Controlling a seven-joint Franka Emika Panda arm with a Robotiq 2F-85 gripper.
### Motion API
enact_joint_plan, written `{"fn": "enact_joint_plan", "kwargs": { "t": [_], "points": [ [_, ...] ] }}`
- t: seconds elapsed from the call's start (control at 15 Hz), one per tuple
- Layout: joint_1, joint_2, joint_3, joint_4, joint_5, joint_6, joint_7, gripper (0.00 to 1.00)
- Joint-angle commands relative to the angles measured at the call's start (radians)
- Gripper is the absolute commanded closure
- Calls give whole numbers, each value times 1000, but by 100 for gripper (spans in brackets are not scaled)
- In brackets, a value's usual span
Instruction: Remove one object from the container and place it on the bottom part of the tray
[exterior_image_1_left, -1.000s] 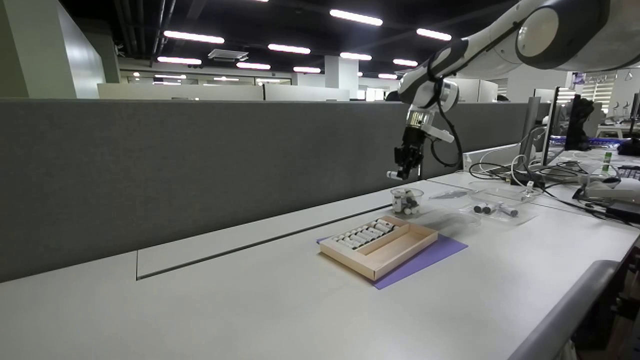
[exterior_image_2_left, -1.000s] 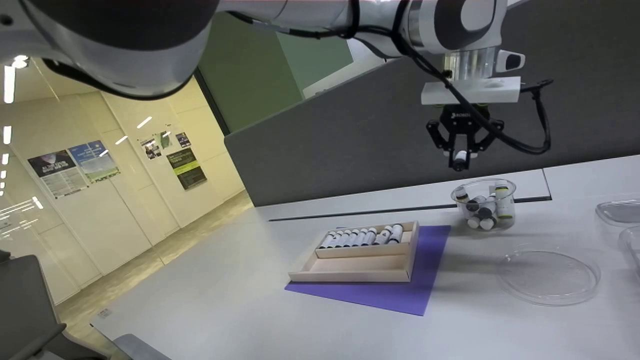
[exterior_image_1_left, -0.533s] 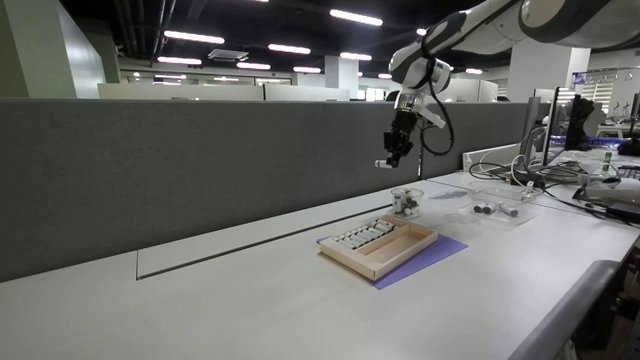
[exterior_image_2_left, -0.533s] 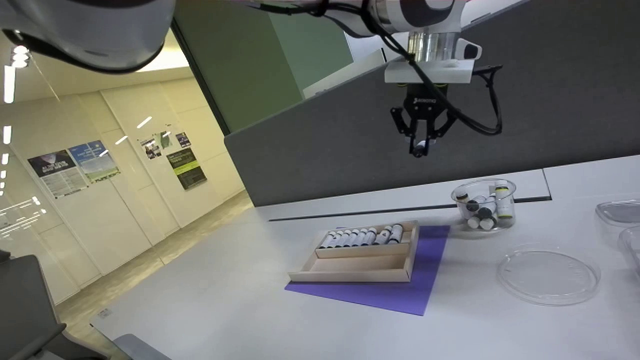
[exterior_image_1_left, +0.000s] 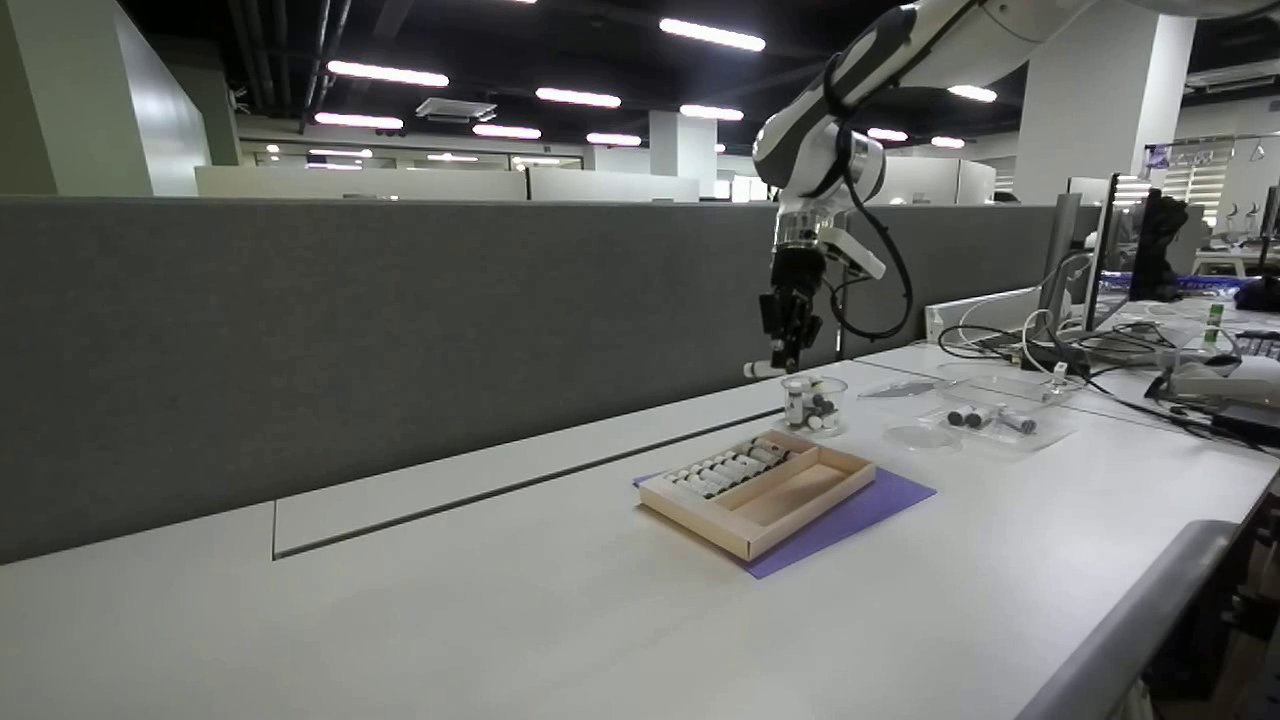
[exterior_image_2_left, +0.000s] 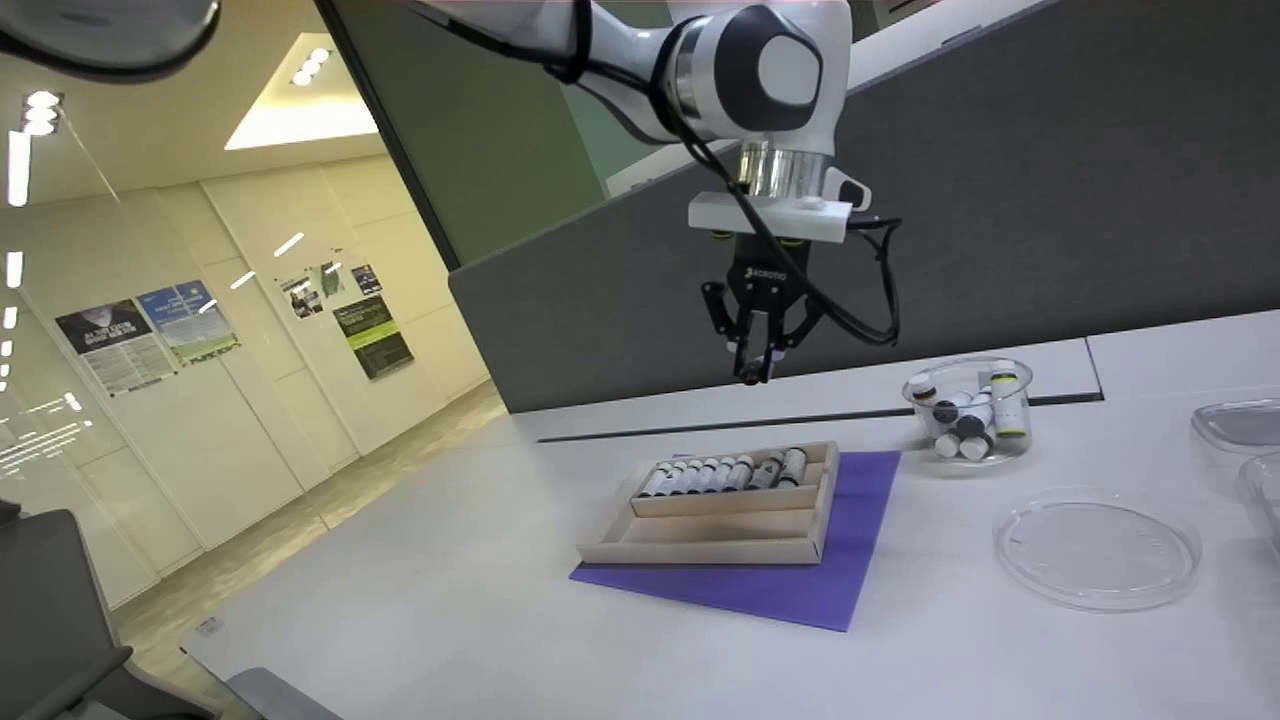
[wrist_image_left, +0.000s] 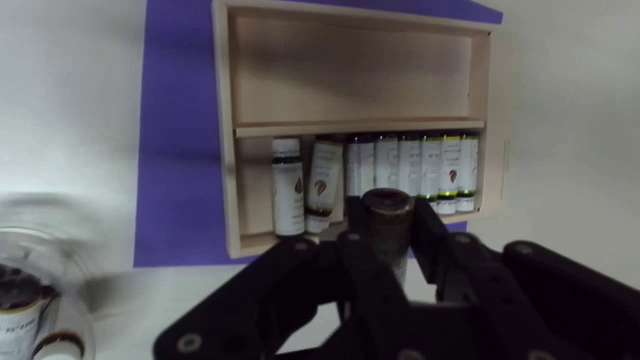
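The container (exterior_image_2_left: 928, 432) is a clear round plastic tub holding several small white-labelled vials; part of it shows at the lower left of the wrist view (wrist_image_left: 75, 320). The light wooden tray (exterior_image_2_left: 700, 553) has two long compartments. One holds a row of several vials; the other is bare and is the upper one in the wrist view (wrist_image_left: 360, 127). My gripper (exterior_image_2_left: 755, 370) is shut on a vial (wrist_image_left: 391, 225), which sticks out sideways from the fingers in an exterior view (exterior_image_1_left: 762, 370). The gripper is above the table, behind the tray's vial row, beside the container.
The tray rests on a purple sheet (exterior_image_2_left: 865, 520). A clear round lid (exterior_image_2_left: 1100, 560) lies in front of the container. A clear plastic box with several vials (exterior_image_1_left: 1045, 438) lies farther off. A grey partition (exterior_image_1_left: 400, 340) stands behind the table.
My gripper has moved with the vial from above the container towards the tray, rising at first and then lowering. The container, tray and vials in them have not moved.
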Motion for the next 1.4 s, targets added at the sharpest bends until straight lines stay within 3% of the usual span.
{"fn": "enact_joint_plan", "kwargs": {
  "t": [0.0, 0.4, 0.47, 0.8, 1.33],
  "points": [
    [2, -16, 1, -25, -5, -3, -4, 79],
    [0, -46, -2, -65, -7, -4, -11, 79],
    [4, -50, -1, -86, -13, 15, -22, 95],
    [32, -70, 16, -257, -8, 253, -93, 95],
    [46, -115, 62, -498, -9, 500, -168, 95]
  ]
}}
